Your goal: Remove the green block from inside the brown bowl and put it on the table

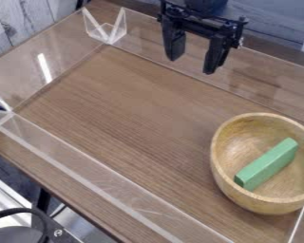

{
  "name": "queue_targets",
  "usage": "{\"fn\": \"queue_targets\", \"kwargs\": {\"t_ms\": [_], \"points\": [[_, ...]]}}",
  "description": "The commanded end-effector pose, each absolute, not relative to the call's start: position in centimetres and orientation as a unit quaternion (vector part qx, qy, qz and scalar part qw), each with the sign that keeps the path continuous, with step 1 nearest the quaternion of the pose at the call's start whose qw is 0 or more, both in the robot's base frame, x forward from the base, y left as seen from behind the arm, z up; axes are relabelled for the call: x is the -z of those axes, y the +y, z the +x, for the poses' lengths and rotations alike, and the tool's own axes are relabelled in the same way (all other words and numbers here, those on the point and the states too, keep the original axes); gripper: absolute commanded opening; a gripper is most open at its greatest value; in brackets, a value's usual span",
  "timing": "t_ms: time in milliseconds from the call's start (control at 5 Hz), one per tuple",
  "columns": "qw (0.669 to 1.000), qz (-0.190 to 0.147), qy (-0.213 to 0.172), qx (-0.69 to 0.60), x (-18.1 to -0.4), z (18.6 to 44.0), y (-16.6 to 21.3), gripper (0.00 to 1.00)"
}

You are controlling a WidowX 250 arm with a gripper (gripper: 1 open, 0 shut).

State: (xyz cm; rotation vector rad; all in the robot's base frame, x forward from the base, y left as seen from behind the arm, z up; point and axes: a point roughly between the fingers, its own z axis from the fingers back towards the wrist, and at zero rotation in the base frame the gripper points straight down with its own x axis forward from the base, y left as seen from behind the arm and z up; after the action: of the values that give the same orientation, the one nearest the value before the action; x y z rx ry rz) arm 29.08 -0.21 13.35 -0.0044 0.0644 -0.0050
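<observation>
The green block lies slantwise inside the brown bowl, well below and to the right of the gripper, whose jaws hang spread apart and empty, pointing down. Bare table lies between jaws and bowl, and a clear acrylic wall edges it.

the gripper is black all over, a squat boxy block at the top with two long, narrow fingers hanging from it. the finish is matte and dark; any screws, cables or markings are too small to make out.
</observation>
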Motion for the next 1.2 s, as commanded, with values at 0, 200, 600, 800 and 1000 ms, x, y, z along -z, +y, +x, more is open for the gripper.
{"fn": "queue_targets", "kwargs": {"t_ms": [0,200,600,800,1000], "points": [[0.999,-0.003,0.042,0.024,-12.7,28.6,-1.4,1.0],[0.997,-0.007,0.05,0.06,-12.1,27.7,-3.1,1.0],[0.992,-0.014,0.051,0.117,-10.7,27.3,-7.8,1.0],[0.988,-0.017,0.052,0.142,-10.0,27.1,-9.5,1.0],[0.986,-0.019,0.055,0.159,-9.2,27.1,-10.6,1.0]]}}
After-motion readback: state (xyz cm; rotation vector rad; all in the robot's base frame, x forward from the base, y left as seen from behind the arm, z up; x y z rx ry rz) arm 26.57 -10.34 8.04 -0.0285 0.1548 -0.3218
